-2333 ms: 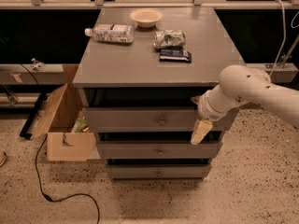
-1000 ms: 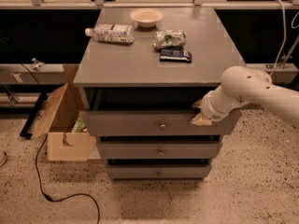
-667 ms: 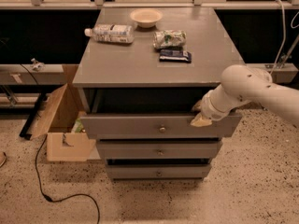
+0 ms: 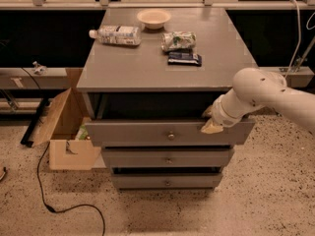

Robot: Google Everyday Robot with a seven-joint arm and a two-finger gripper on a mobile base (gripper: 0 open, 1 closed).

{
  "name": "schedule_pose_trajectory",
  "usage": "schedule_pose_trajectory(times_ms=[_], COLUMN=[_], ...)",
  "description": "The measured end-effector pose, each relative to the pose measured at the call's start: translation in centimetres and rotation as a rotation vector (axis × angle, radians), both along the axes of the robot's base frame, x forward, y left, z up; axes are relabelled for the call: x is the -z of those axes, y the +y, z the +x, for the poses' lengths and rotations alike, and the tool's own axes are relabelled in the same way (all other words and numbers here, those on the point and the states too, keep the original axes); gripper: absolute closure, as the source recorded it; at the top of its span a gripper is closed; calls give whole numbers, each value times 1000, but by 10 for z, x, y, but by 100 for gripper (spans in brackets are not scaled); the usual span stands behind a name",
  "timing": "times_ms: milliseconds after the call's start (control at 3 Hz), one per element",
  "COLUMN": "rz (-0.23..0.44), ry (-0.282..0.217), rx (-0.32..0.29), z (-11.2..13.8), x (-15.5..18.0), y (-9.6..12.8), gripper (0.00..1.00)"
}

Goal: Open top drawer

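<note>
3 grey drawers under 1 table top (image 4: 147,65). The top drawer (image 4: 133,132) juts forward past the 2 lower drawers (image 4: 142,159). Gripper (image 4: 212,124) at its front's upper right edge; grip state cannot be told.

Tabletop (image 4: 162,70): bowl (image 4: 153,18); bottle (image 4: 116,35); green packet (image 4: 178,41); dark packet (image 4: 184,58); end effector (image 4: 211,126) at drawer (image 4: 142,132)
</note>
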State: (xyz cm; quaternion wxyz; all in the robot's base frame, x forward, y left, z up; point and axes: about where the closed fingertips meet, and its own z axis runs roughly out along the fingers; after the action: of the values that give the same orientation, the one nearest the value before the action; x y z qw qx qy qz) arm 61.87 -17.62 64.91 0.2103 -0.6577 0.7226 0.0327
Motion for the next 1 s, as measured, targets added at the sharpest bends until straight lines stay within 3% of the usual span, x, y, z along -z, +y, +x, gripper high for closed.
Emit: schedule_pose_trajectory(times_ms=[1000], rz=[0], ry=[0], rx=[0], z=[0], x=[0], y=[0], gripper=[11])
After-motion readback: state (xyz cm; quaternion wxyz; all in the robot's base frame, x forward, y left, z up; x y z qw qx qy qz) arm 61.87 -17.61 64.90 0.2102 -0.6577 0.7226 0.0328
